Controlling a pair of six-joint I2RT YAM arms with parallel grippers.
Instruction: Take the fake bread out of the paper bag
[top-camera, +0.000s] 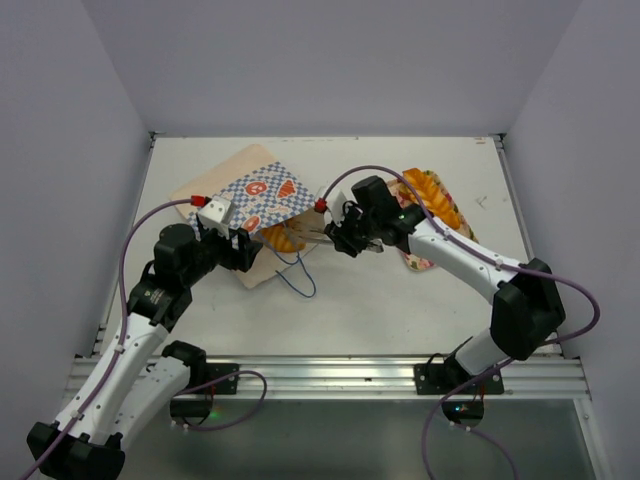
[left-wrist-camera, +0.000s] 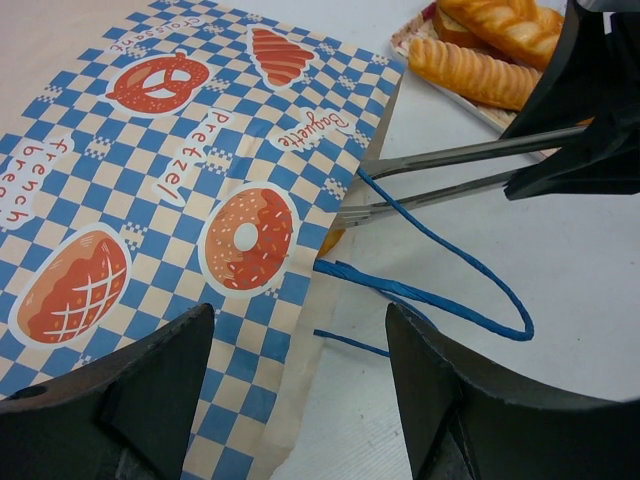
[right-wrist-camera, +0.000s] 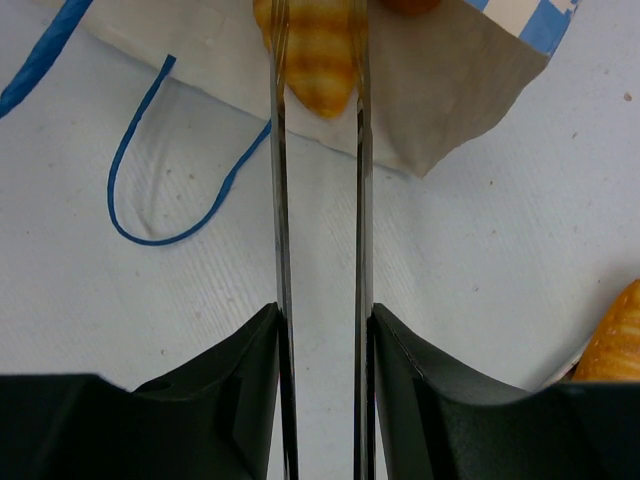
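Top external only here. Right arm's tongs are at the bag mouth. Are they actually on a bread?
Observer: In the right wrist view, the blades of the tongs sit either side of the tip of a ridged bread poking out of the paper bag. I cannot tell whether they are pinching it.
Operator: Left gripper clamping the bag?
Observer: No, the left gripper is open over the checkered print, fingers spread wide and not closed on anything.

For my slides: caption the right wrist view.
The right tool holds tongs straddling a ridged fake bread at the paper bag mouth.
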